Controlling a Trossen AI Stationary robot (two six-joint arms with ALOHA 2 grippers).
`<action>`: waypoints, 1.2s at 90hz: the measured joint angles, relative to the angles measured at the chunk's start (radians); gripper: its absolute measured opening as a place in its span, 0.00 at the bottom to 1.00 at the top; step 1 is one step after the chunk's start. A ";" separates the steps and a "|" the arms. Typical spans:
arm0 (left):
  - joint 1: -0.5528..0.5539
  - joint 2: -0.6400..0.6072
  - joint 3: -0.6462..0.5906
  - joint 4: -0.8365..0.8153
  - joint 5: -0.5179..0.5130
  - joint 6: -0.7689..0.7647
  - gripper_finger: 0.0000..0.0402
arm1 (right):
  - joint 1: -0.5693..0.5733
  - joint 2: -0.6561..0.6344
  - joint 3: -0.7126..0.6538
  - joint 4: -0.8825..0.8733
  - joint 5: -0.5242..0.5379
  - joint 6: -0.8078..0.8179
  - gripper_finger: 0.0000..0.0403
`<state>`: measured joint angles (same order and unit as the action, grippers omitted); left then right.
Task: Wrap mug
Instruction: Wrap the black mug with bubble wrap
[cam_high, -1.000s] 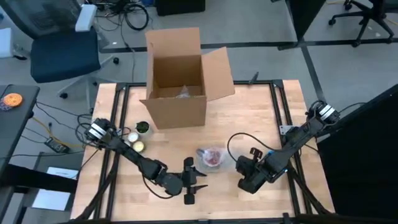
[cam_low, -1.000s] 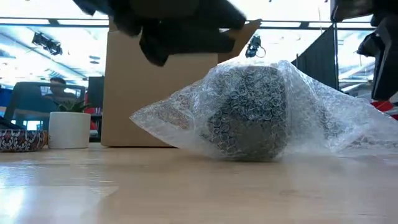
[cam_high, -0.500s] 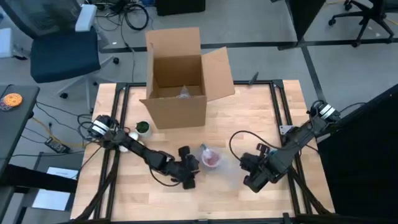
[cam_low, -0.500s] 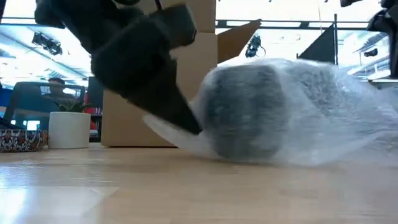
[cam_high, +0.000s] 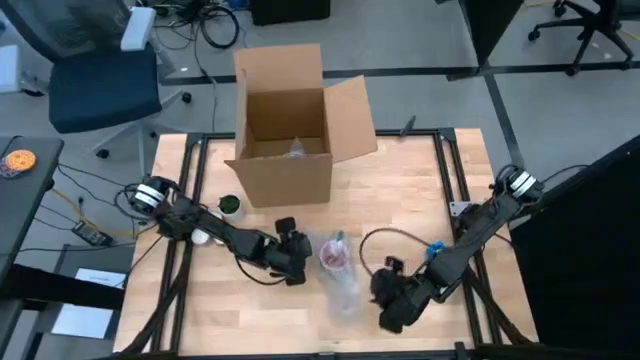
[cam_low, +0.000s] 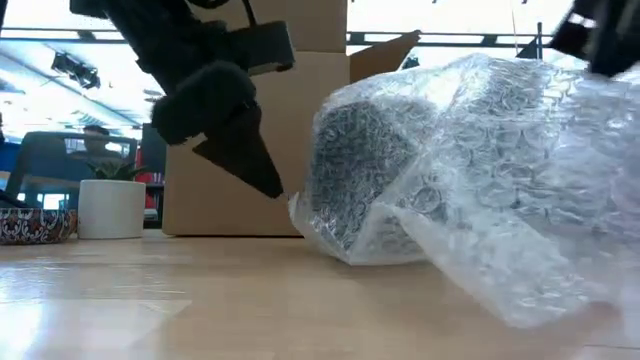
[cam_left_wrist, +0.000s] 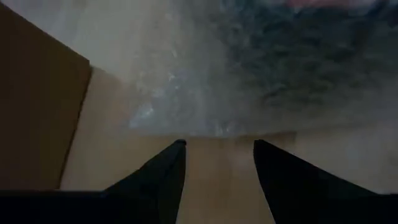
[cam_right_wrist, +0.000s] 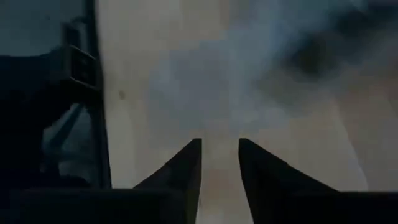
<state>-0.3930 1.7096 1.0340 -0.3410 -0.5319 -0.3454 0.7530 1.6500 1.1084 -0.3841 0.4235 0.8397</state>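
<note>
The left pincer (cam_high: 300, 262) has drawn back a little to the left since half a second ago, and the bubble wrap (cam_high: 342, 280) that lay spread to the right of the mug (cam_high: 334, 256) now trails toward the near edge of the counter (cam_high: 420, 180). The right pincer (cam_high: 383, 303) has swung in closer, low and to the near right of the wrap.

The left pincer sits just left of the mug, its two fingers (cam_left_wrist: 163, 180) parted with bare wood showing between them, tips at the edge of the wrap and gripping nothing. From the low view its dark tip (cam_low: 262, 178) points down at the wrap's left hem (cam_low: 300, 215). The right pincer's fingers (cam_right_wrist: 186, 171) also stand a little apart over the wood, with the hazy wrap ahead of them; they hold nothing that I can see.

The mug stands near the middle of the counter, toward the near side, under the wrap, its reddish rim showing from above. The wrap humps over it and slumps in a loose fold to the near right (cam_low: 500, 260).

Farther back stands an open cardboard box (cam_high: 288, 130). At the counter's left are a small potted plant (cam_high: 230, 205) and a white cup (cam_low: 111, 208).
</note>
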 joint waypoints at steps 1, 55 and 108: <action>-0.003 -0.005 0.000 -0.001 0.000 0.000 0.43 | 0.000 0.007 0.000 0.019 0.009 -0.013 0.22; -0.242 0.126 -0.006 0.697 -0.067 -0.074 0.43 | 0.023 0.120 0.093 0.126 0.133 -0.354 0.18; -0.249 0.390 0.201 0.681 -0.033 -0.189 0.43 | -0.020 0.334 0.068 0.072 0.025 -0.288 0.17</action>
<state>-0.6420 2.1001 1.2350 0.3398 -0.5654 -0.5345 0.7326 1.9835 1.1763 -0.3125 0.4487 0.5516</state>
